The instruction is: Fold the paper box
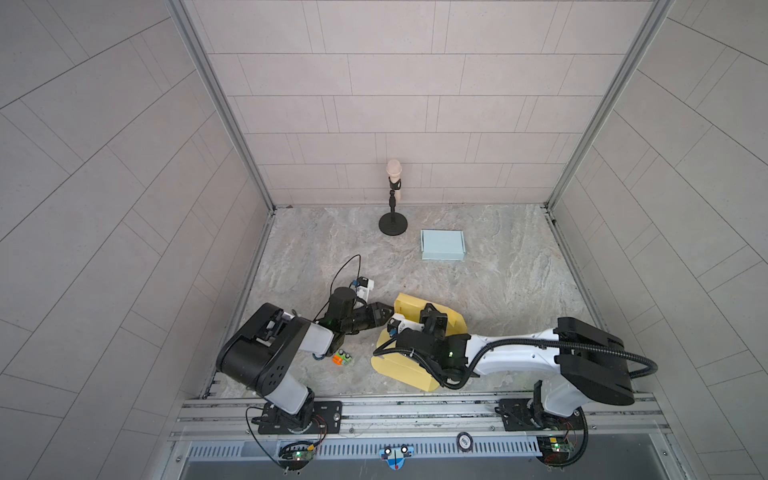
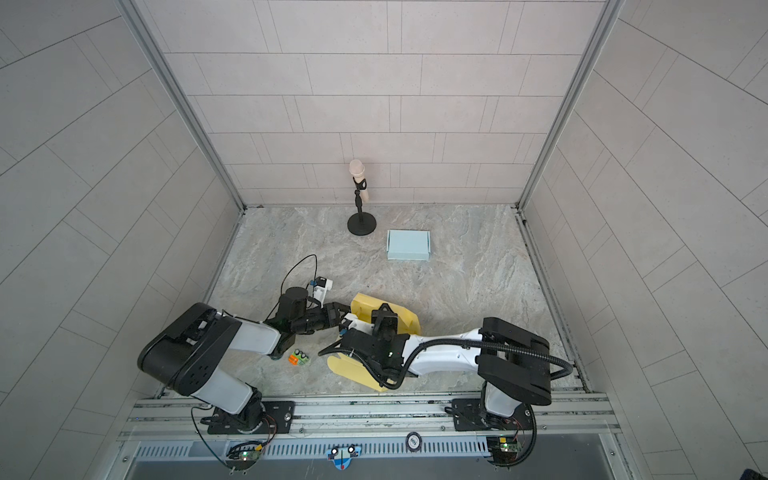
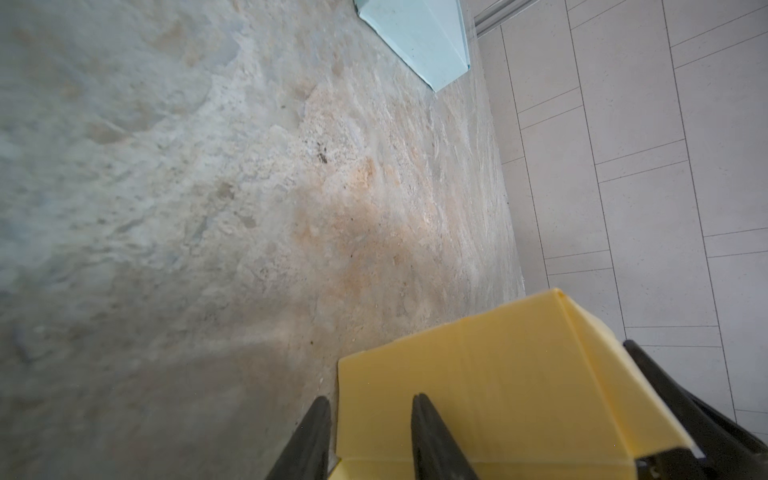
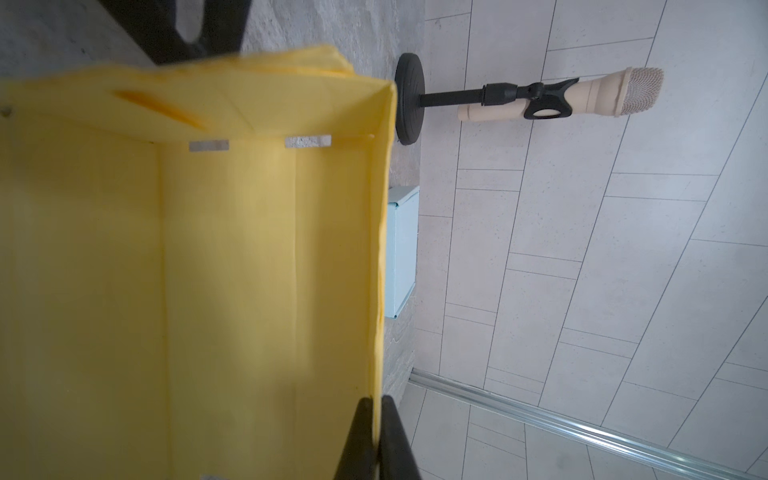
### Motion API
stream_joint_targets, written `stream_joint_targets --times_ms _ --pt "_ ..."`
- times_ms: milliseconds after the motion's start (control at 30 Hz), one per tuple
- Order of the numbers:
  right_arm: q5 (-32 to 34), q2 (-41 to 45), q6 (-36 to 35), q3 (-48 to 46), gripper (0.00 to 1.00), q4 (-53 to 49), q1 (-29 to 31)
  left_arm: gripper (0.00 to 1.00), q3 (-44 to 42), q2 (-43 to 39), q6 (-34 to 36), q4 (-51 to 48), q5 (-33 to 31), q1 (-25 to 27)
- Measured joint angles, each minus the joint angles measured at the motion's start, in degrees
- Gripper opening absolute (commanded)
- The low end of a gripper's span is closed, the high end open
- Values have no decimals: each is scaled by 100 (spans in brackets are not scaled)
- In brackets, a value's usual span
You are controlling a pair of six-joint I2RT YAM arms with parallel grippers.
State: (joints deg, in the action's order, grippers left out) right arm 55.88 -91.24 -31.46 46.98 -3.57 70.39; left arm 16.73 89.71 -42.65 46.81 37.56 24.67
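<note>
The yellow box (image 1: 407, 307) sits at lower centre in both top views. My right gripper (image 4: 377, 400) is clenched on its side wall; my left gripper (image 3: 370, 400) straddles a corner, jaws parted. I'd steady it and press creases squarely.

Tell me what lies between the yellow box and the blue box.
Only bare table lies between the yellow box and the blue box, as both top views and the left wrist view show.
</note>
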Motion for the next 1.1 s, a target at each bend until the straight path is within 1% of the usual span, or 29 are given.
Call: stream_joint_targets --times_ms 133,367,567,733,967,1100 --pt "66 39 -7 -50 0 20 94 39 -203 -225 55 52 -83 83" --pt "186 70 7 -50 0 -48 195 39 -400 -577 249 79 -332 278" --pt "210 85 24 -55 0 -94 236 40 -590 -931 437 -24 -498 321" --pt "245 234 26 -127 0 -94 236 40 -614 -1169 566 -157 -675 562" --pt "256 238 39 -127 0 -94 238 44 -614 -1360 750 -389 -898 850" --pt "243 234 44 -127 0 -98 243 48 -553 -1276 887 -487 -1012 885"
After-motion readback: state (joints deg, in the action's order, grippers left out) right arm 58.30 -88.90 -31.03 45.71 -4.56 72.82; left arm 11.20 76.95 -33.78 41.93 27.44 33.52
